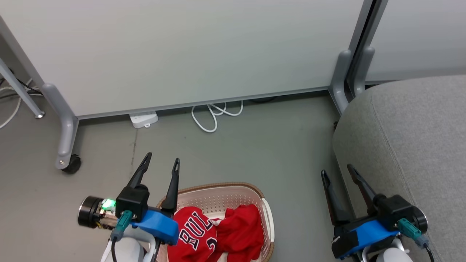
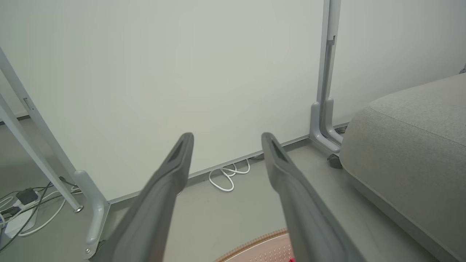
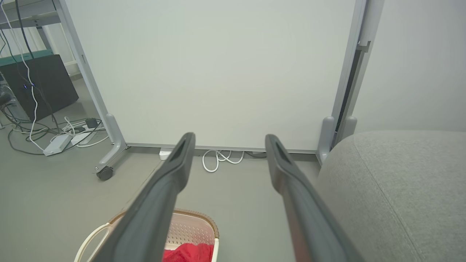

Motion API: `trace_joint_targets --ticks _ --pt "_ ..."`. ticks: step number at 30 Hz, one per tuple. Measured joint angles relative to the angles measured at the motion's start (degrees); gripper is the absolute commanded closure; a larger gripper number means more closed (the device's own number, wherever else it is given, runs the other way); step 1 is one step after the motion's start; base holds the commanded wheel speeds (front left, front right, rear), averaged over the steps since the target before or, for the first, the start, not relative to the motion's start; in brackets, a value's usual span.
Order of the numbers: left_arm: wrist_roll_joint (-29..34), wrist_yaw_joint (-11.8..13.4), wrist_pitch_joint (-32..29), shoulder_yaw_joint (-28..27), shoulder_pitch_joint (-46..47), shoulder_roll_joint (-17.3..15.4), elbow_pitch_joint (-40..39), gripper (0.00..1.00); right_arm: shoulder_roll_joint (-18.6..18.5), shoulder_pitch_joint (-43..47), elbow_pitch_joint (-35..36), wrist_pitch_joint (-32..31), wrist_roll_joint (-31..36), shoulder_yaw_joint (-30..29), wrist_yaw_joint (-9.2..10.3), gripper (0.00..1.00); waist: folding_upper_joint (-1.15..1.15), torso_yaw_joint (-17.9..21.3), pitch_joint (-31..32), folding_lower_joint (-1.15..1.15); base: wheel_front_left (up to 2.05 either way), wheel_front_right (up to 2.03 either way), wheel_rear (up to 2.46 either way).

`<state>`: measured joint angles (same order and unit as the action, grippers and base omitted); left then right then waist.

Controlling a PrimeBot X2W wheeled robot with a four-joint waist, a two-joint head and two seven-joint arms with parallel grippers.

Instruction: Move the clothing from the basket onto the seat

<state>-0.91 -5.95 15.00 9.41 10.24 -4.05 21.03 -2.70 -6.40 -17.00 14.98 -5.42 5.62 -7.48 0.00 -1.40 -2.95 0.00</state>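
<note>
Clothing (image 1: 218, 233) in basket (image 1: 222, 185) (seat (image 1: 418, 138) nearby)

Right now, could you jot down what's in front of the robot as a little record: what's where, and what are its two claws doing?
clothing: two red garments, one lettered, heaped in the basket
basket: cream, brown rim, on the floor, left of the seat
seat: grey cushion, no clothing on it yet
left gripper: open, holding nothing, by the basket's left side
right gripper: open, holding nothing, beside the seat's edge
background: pale partition, white cable
</note>
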Motion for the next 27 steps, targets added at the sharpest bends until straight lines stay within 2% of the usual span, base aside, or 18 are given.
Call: trace_joint_targets --ticks 13,27 --pt "-0.11 -1.25 0.05 8.82 11.72 -4.04 11.52 0.00 -0.03 -6.63 3.97 0.07 0.44 2.09 0.00 0.00 0.00 5.04 -8.92 0.00 0.00 0.00 0.00" --pt "-4.65 -1.49 0.05 28.58 25.22 -11.11 24.99 0.00 -0.11 -14.32 8.02 0.07 -0.26 4.66 -0.01 0.00 0.00 11.92 -23.73 0.01 0.00 0.00 0.00"
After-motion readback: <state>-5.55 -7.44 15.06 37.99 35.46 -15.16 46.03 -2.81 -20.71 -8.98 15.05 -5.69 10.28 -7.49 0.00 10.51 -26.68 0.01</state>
